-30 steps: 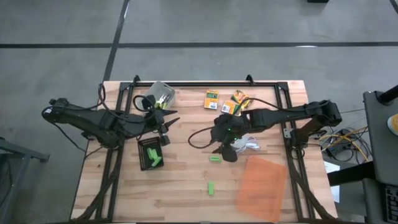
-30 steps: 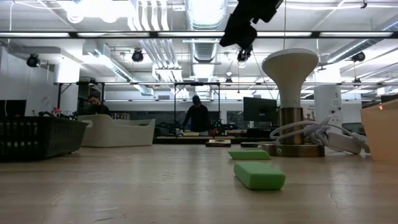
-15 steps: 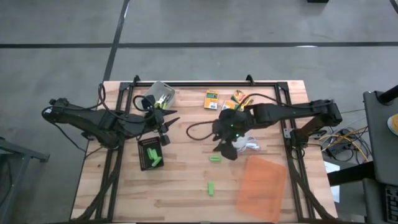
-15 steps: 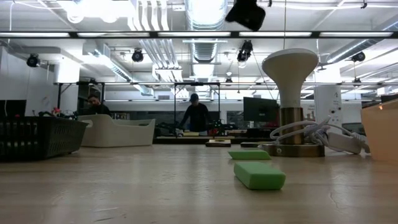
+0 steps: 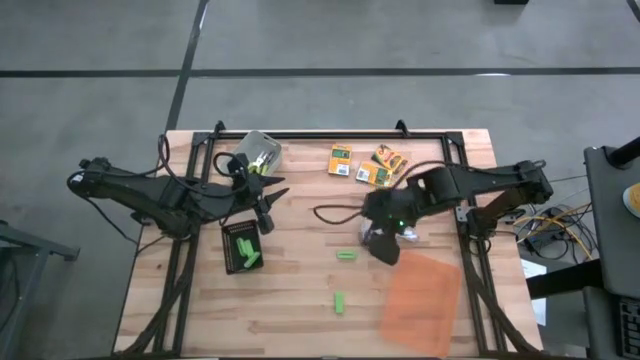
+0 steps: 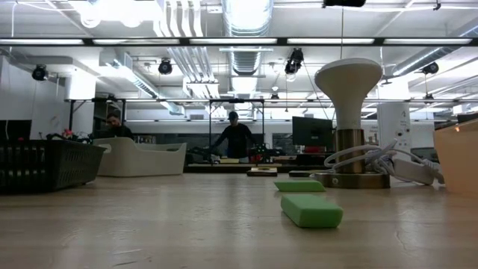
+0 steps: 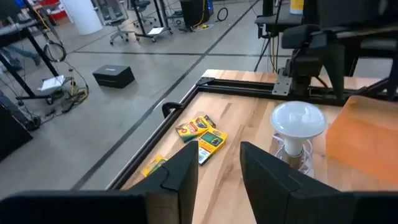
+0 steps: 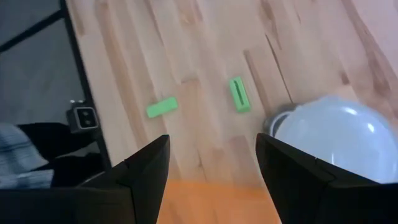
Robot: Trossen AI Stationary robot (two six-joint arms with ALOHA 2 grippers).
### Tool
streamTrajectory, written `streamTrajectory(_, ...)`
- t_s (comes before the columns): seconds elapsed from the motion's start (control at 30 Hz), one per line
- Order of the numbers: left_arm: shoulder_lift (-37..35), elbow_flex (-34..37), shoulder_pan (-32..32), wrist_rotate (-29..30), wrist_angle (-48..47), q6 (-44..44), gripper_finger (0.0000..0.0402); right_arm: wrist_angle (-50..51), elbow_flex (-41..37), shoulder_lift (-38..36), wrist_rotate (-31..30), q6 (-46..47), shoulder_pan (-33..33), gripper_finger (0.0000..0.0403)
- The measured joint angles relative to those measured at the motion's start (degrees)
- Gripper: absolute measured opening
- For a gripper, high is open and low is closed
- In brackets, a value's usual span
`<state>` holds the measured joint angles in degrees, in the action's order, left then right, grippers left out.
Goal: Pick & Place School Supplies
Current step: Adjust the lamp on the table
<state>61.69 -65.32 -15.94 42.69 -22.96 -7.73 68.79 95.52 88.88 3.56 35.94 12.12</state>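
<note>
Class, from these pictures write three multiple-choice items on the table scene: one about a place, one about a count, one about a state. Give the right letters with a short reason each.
1. Where does the black tray lie?
A. under the left gripper
B. on the orange sheet
C. beside the orange-yellow boxes

2. How many green sticks lie loose on the bare wood?
A. none
B. two
C. five

3. How does the right gripper stand?
A. shut on a stick
B. shut on the white lamp
C. open and empty

Answers: 1 A, the high view shows the tray just below that gripper. 2 B, one by the right gripper, one nearer the table's front edge. 3 C, the right wrist view shows bare wood between its spread fingers.
</note>
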Motion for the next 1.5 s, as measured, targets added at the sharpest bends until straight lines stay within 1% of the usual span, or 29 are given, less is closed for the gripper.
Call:
streamTrajectory(0.1, 0.0, 0.0, 0.0, 0.0, 0.0, -1.9, 0.0124, 0.4, -1.0, 0.1, -2.9, 4.9, 2.7, 0.0233)
streamTrajectory(0.23, 0.0, 0.0, 0.0, 0.0, 0.0, -2.5, 0.0124, 0.0, -3.2, 0.5, -9.3, 18.2, 6.2, 0.0233)
streamTrajectory(0.33, 0.0, 0.4, 0.0, -0.5, -0.1, -1.3, 0.0124, -0.6, -4.6, 0.5, -14.7, 26.7, 9.0, 0.0233)
streamTrajectory(0.4, 0.0, 1.1, 0.0, -0.6, -0.2, 0.7, 0.0124, -3.6, -5.4, 0.7, -17.9, 30.3, 10.9, 0.0233)
streamTrajectory(0.5, 0.0, 2.5, 0.0, -0.7, -0.3, 1.9, 0.0124, -11.7, -7.3, 0.9, -23.4, 33.8, 13.9, 0.0233)
streamTrajectory(0.6, 0.0, 4.0, 0.0, -1.0, -0.4, 1.3, 0.0124, -22.0, -10.0, 1.6, -28.3, 32.1, 16.1, 0.0233)
streamTrajectory(0.7, 0.0, 5.3, 0.0, -3.2, -0.2, 1.0, 0.0124, -27.5, -11.9, 3.7, -31.2, 29.3, 18.1, 0.0233)
streamTrajectory(0.83, 0.0, 6.1, 0.0, -6.2, -0.2, 0.0, 0.0124, -27.4, -12.2, 8.4, -34.6, 28.5, 20.2, 0.0227)
streamTrajectory(0.97, 0.0, 6.5, -0.1, -7.2, -0.1, -0.3, 0.0124, -27.2, -11.7, 13.4, -42.4, 28.8, 22.4, 0.0217)
streamTrajectory(1.07, -0.1, 6.5, -0.1, -7.5, 0.0, -0.5, 0.0124, -27.2, -11.5, 15.8, -47.1, 28.1, 23.8, 0.0209)
streamTrajectory(1.13, -0.1, 6.5, -0.1, -7.6, 0.0, -0.5, 0.0124, -27.2, -11.4, 17.1, -48.4, 27.5, 24.5, 0.0205)
streamTrajectory(1.27, -0.1, 6.5, -0.1, -7.6, 0.0, -0.5, 0.0124, -27.0, -11.5, 19.6, -48.7, 23.6, 25.2, 0.0197)
streamTrajectory(1.5, -0.1, 6.5, -0.1, -7.6, 0.0, -0.7, 0.0124, -26.9, -11.5, 23.7, -48.7, 11.9, 25.1, 0.0186)
